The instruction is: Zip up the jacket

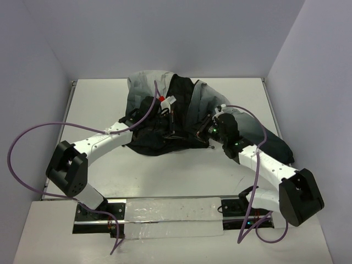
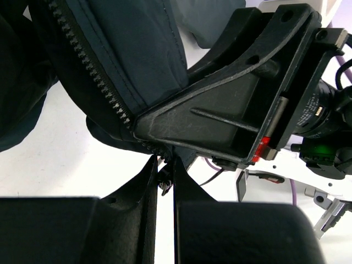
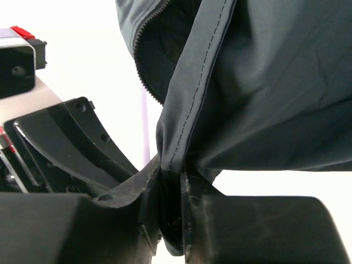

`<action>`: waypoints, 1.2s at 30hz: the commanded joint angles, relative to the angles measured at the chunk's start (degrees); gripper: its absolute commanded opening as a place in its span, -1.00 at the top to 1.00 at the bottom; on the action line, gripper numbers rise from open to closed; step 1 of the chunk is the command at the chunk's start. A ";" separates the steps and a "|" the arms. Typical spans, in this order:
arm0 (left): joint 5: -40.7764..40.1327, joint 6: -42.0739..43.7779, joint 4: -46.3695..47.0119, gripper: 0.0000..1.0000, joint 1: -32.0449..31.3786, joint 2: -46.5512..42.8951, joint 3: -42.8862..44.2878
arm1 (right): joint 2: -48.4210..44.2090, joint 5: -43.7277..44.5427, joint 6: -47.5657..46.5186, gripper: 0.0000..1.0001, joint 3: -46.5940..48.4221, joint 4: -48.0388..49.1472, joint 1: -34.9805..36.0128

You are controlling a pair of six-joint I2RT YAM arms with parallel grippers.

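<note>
The jacket [image 1: 147, 83] lies bunched at the back middle of the table, light grey at the top and dark lower down, with its front open. My left gripper [image 1: 171, 125] is at the jacket's dark middle. In the left wrist view [image 2: 165, 177] its jaws are nearly closed on the small metal zipper pull [image 2: 164, 184], below the line of zipper teeth [image 2: 91, 71]. My right gripper [image 1: 204, 132] is close beside it, shut on the jacket's stitched front edge [image 3: 177, 148]. Its black finger [image 2: 220, 115] is in the upper right of the left wrist view. The zipper is hidden under folds in the top view.
A dark sleeve [image 1: 275, 144] trails toward the table's right edge under my right arm. Purple cables [image 1: 33, 132] loop from both arms. The white table [image 1: 181, 176] ends at walls on the left, back and right.
</note>
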 commanded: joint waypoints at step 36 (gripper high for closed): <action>-9.84 12.23 -15.31 -0.50 13.39 -14.59 -2.89 | -9.62 -1.76 -15.77 1.00 -10.00 8.08 -1.51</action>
